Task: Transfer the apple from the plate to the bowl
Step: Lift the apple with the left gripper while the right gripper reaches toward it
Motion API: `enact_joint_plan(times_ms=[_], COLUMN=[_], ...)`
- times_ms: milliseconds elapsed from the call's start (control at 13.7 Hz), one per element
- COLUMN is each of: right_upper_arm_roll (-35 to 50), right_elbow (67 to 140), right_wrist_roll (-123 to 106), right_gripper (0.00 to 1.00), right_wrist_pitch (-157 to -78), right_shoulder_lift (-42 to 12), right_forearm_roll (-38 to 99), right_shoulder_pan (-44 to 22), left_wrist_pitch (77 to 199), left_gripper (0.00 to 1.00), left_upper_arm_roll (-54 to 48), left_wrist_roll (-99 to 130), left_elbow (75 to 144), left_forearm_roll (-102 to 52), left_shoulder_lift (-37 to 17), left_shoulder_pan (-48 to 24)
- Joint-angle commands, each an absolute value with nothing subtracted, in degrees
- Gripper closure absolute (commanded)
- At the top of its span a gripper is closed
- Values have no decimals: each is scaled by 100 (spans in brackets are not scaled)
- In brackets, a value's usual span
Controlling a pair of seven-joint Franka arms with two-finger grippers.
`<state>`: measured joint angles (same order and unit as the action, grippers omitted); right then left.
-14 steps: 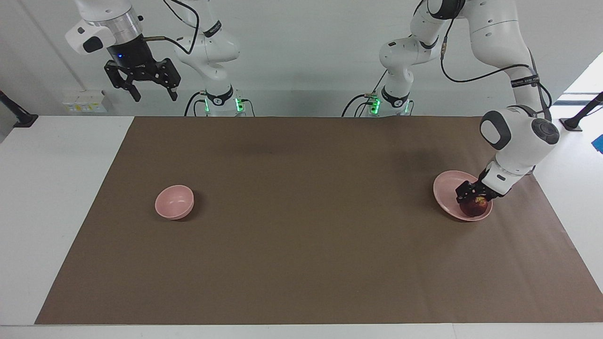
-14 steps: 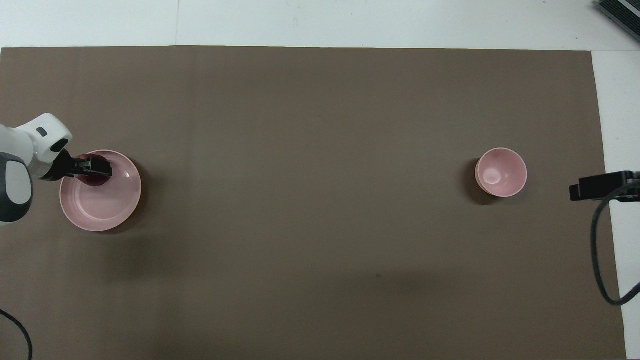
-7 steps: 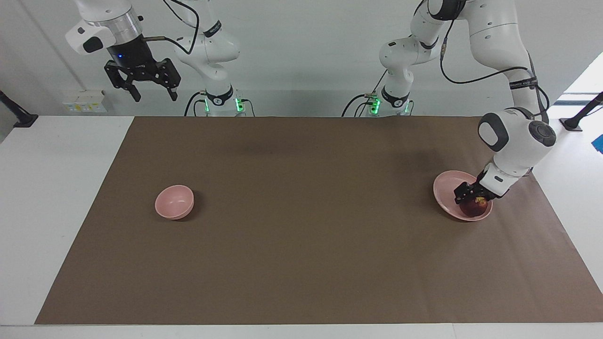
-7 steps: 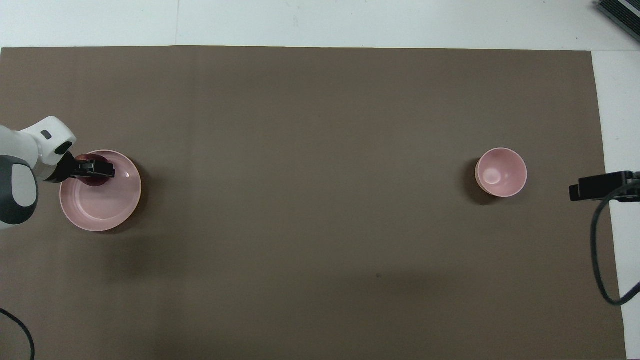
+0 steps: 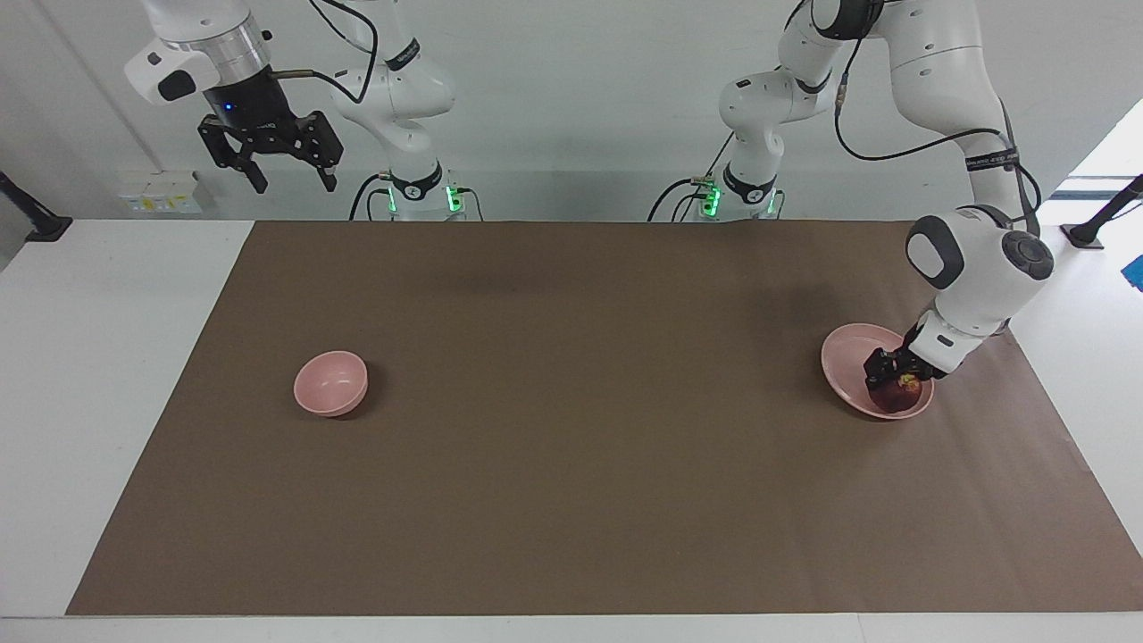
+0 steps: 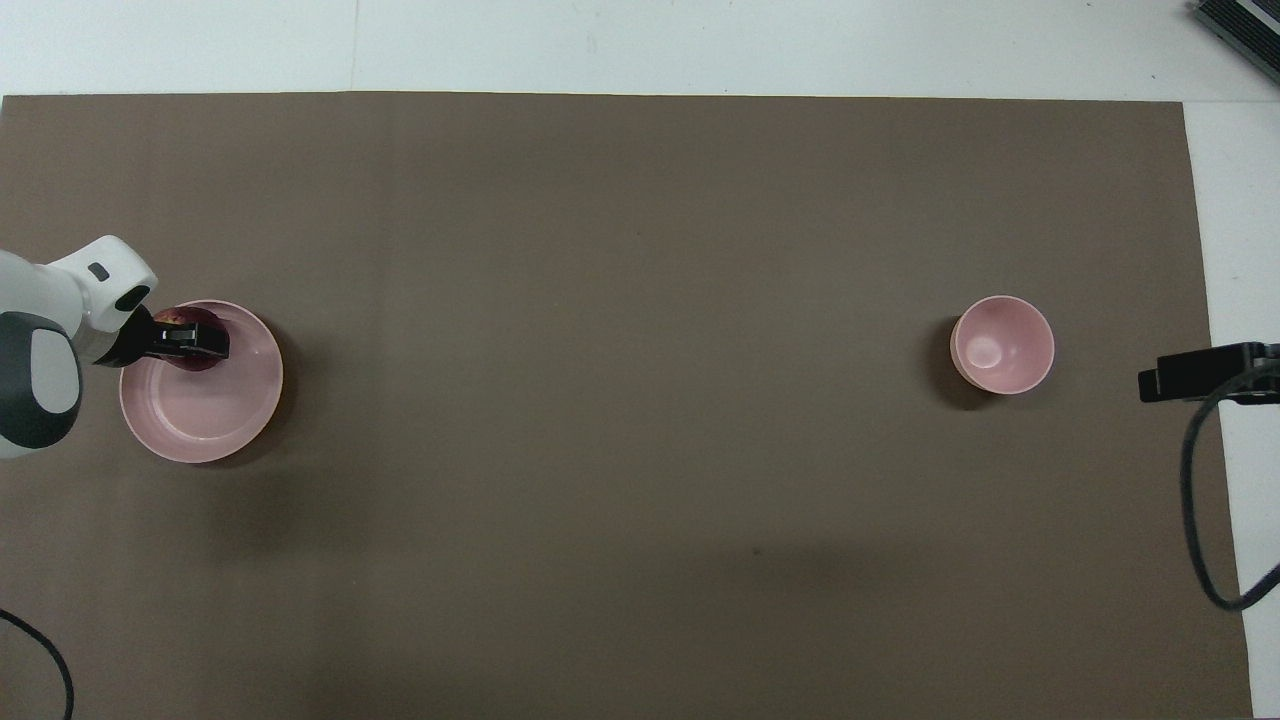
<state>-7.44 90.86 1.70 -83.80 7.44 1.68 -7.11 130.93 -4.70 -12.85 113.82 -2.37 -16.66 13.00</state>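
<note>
The dark red apple [image 5: 898, 396] [image 6: 196, 320] lies in the wide pink plate [image 5: 842, 357] [image 6: 200, 425], at the plate's edge farther from the robots, toward the left arm's end of the table. My left gripper [image 5: 893, 380] [image 6: 200, 343] reaches down into the plate and is closing around the apple, which still rests on the plate. The small deep pink bowl [image 5: 330, 382] [image 6: 1002, 344] stands with nothing in it toward the right arm's end. My right gripper [image 5: 294, 186] [image 6: 1200, 372] waits open, high in the air at that end.
A brown mat [image 5: 571, 464] covers most of the white table [image 5: 98, 357]. A black cable [image 6: 1200, 520] hangs from the right arm over the mat's edge. Nothing stands on the mat between plate and bowl.
My left gripper's fingers have started to close around the apple, and its wrist has shifted slightly over the plate. The apple, the plate, the bowl and the right arm have stayed put.
</note>
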Motion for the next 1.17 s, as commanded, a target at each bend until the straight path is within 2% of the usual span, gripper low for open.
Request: enact_joint_plan(times_ms=[0,365,657,802,948,1094], right_upper_arm_roll=[-747,-729,-747,-764,-773,-773], right_elbow=[9141,9070,9158,9298,9430,9588], right_wrist_roll=[17,-174,-747,-878,-1063,-1072], right_gripper=[0,0,0,0,0,0], right_wrist_pitch=[-8350,-8280,-8271,-8305,-8454,-8700], right_shoulder_lift=[800,826,861,844,809,791], right_forearm_roll=[307,237,316,596,843,1018], right_shoulder_pan=[-624,-668,-624,-571,-563,-571], left_wrist_pitch=[12659,11674,11567,11296,10778,10775], left_gripper=[100,100,100,100,100,100], left_upper_arm_roll=[-457,-466,-483,-475,-448,-448], left_wrist_roll=[-1222,-1039,52,123,132,289], left_elbow=[11260,10855,10723,10557,10241,10134], left_forearm_roll=[-141,-184,-219,-726,-1132,-1204], left_shoulder_lift=[-1635,-1556,-1573,-1582,-1591,-1617], left_shoulder_pan=[1274,1336,1275,1327,1354,1362])
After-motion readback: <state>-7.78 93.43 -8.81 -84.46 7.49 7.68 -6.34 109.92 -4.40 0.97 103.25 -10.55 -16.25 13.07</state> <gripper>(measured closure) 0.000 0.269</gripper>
